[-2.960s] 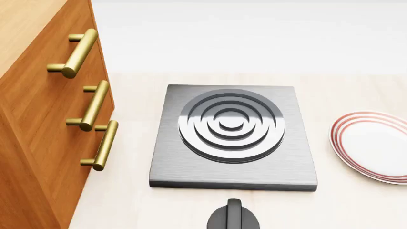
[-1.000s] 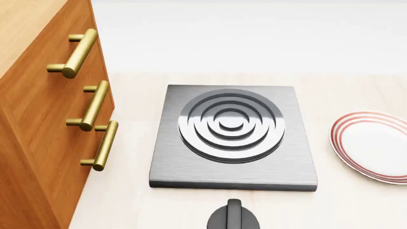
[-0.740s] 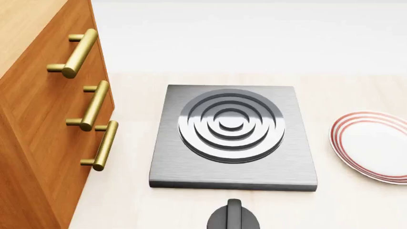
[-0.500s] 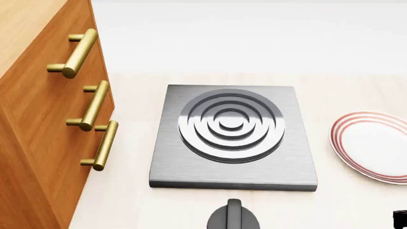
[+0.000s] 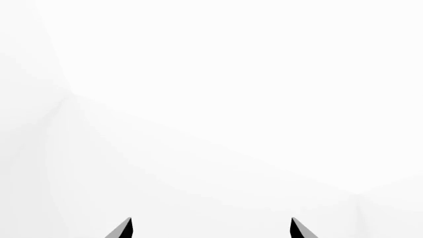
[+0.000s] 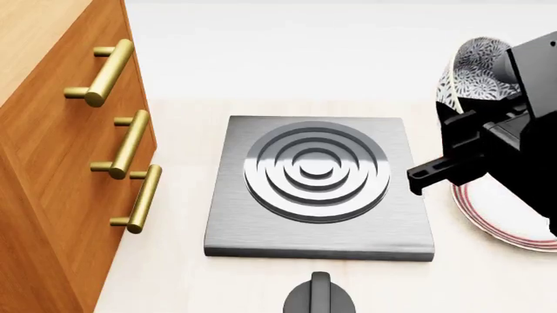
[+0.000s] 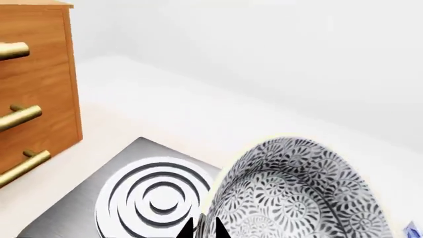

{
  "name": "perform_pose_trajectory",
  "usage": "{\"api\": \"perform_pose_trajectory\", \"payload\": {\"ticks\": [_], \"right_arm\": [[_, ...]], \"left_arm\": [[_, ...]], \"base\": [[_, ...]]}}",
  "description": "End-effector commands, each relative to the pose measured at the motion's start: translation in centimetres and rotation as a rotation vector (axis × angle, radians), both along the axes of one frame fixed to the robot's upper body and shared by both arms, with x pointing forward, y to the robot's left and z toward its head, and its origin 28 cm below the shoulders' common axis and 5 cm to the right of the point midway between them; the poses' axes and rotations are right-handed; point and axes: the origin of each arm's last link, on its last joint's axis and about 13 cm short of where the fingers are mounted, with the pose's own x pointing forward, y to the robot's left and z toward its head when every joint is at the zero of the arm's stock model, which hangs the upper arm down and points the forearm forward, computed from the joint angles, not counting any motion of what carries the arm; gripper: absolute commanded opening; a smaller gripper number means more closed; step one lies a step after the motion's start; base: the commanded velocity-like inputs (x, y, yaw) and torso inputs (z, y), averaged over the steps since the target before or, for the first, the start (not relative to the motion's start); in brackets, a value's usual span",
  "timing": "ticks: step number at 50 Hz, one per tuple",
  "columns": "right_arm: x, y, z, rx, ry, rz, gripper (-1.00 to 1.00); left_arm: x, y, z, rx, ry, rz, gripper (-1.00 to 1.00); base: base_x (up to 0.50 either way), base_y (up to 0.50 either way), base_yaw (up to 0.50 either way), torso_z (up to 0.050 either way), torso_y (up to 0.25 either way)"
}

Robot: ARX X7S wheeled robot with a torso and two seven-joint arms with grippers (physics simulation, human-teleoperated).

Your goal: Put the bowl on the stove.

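Note:
The bowl (image 6: 474,70), white with a dense grey-blue floral pattern, hangs tilted in the air at the right of the head view, above and to the right of the stove (image 6: 235,228). My right gripper (image 7: 201,229) is shut on the bowl's (image 7: 297,193) rim, one fingertip inside and one outside. The black right arm (image 6: 500,134) hides the lower part of the bowl. The stove (image 7: 79,213) is a dark grey slab with a ringed burner (image 6: 317,171), bare. My left gripper (image 5: 211,229) is open and faces only a blank white surface.
A white plate with red rings (image 6: 509,225) lies right of the stove, partly under the right arm. A black round knob (image 6: 319,297) sits in front of the stove. A wooden cabinet (image 6: 61,163) with brass handles (image 6: 132,143) stands along the left.
The right arm with the bowl in its gripper has come into the head view from the lower right and risen to the stove's right side. The stove, plate and knob have not moved.

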Motion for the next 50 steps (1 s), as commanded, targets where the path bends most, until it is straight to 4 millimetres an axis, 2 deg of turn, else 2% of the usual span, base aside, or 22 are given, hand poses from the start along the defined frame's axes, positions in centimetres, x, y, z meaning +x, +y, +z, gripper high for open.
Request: {"api": "perform_pose_trajectory", "payload": {"ticks": [1,5,7,22,25,40,46,50], "right_arm": [[1.6,2.3,1.9,-0.004,-0.075,0.068,-1.00],[0.1,2.4,2.1,-0.006,-0.076,0.075,-1.00],[-1.9,2.4,2.1,-0.041,-0.095,0.083,-1.00],[-2.0,2.4,2.1,-0.041,-0.095,0.083,-1.00],[-1.4,2.5,1.9,-0.045,-0.091,0.079,-1.00],[4.8,4.0,0.6,-0.022,-0.050,0.165,-1.00],[7.9,4.4,0.1,-0.001,-0.036,0.186,-1.00],[10.8,5.3,0.7,0.010,-0.036,0.215,-1.00]], "left_arm": [[0.0,0.0,0.0,0.000,-0.001,0.001,1.00],[0.0,0.0,0.0,0.000,0.000,-0.001,1.00],[0.0,-0.1,-0.1,0.000,0.002,-0.005,1.00],[0.0,-0.1,-0.1,0.000,0.002,-0.005,1.00],[0.1,-0.1,-0.1,0.000,0.004,-0.004,1.00],[0.2,0.0,-0.3,0.002,0.011,0.000,1.00],[0.2,0.0,-0.3,0.004,0.014,0.000,1.00],[0.3,-0.1,-0.4,0.004,0.017,-0.006,1.00]], "base": [[0.00,0.00,0.00,0.000,0.000],[0.00,0.00,0.00,0.000,0.000],[0.00,0.00,0.00,0.000,0.000],[0.00,0.00,0.00,0.000,0.001],[0.00,0.00,0.00,0.000,0.000],[0.00,0.00,0.00,0.000,0.001],[0.00,0.00,0.00,0.000,0.000],[0.00,0.00,0.00,0.000,0.000]]}}
